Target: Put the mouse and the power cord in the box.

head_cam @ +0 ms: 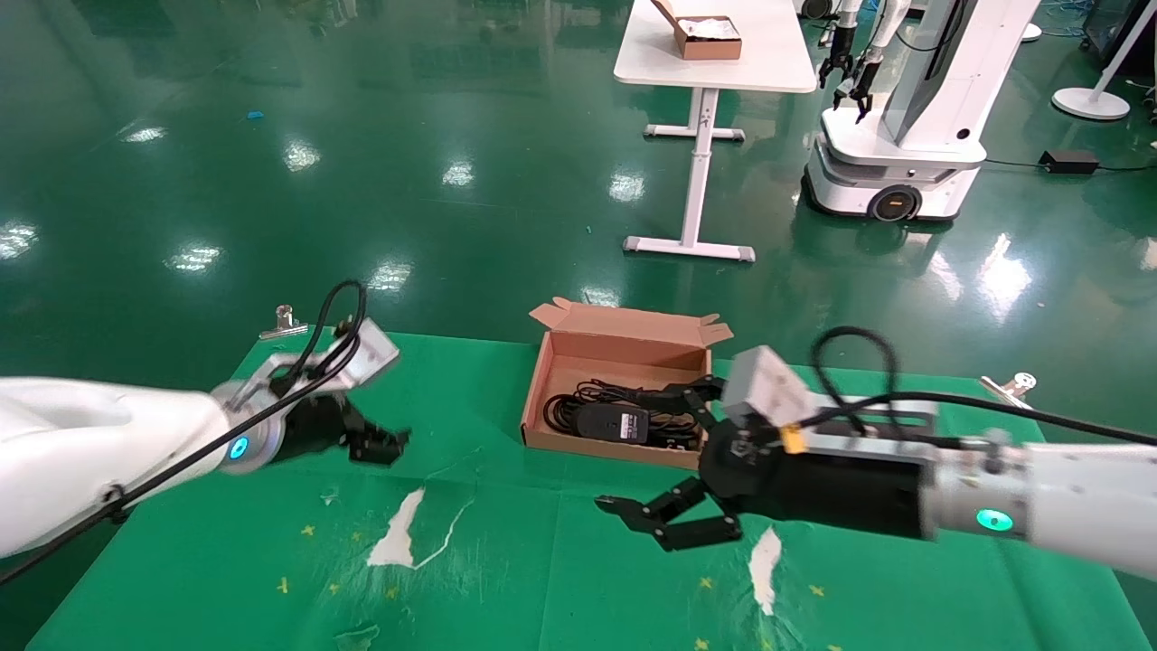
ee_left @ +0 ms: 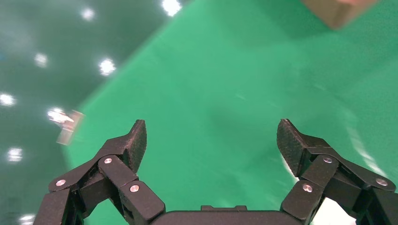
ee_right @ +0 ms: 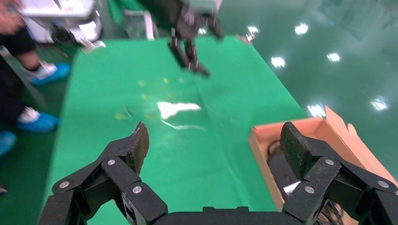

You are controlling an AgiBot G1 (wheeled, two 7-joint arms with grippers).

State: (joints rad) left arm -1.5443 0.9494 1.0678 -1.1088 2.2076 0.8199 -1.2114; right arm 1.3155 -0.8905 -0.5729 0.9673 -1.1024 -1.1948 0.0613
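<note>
The shallow brown cardboard box (head_cam: 624,380) with its hinged lid thrown back sits at the far edge of the green cloth-covered table (head_cam: 506,561), and inside it lies the thick black power cord (head_cam: 587,411) in a loose coil, with a dark body on top — I cannot tell for certain what it is. Both would handle light: the cord floppy and prone to uncoil, best gripped across its bunched strands; the dark body hard and smooth, best pinched across its narrow sides. The right gripper (head_cam: 664,523) hovers near the box's front wall with jaws wide apart and empty, and the left gripper (head_cam: 384,443) hangs open over bare cloth, well off to the left.
</note>
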